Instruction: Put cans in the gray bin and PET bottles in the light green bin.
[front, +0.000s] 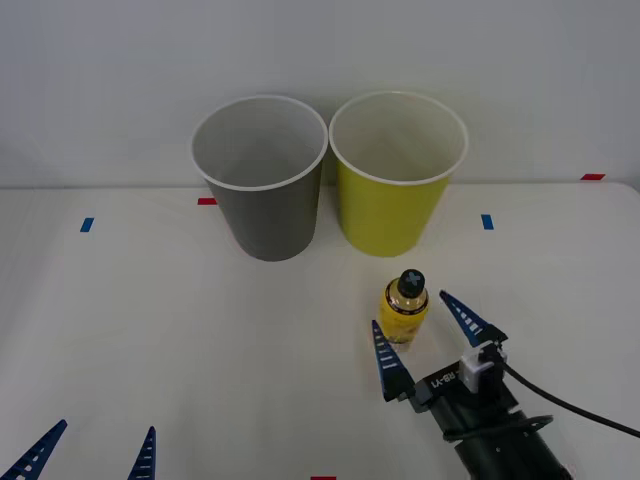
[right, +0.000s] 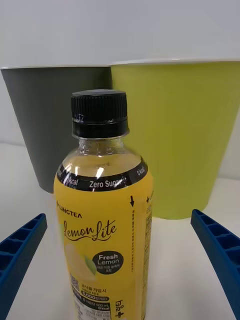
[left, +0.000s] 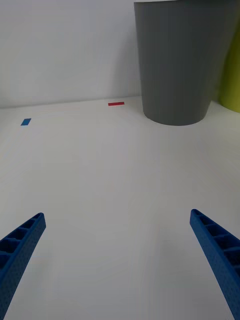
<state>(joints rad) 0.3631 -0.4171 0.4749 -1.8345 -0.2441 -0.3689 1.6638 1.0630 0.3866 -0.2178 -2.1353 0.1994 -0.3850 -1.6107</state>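
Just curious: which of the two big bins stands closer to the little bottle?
The light green bin, directly behind the bottle; the gray bin stands farther left.

We count two bins on the counter (front: 150, 330): one gray bin (front: 268, 200) and one light green bin (front: 392, 195). There is one PET bottle (front: 405, 308), yellow with a black cap. We see two hands, the left hand (front: 95, 452) and the right hand (front: 428, 338), each with two blue fingers. Tape marks on the counter come to five: two blue and three red.
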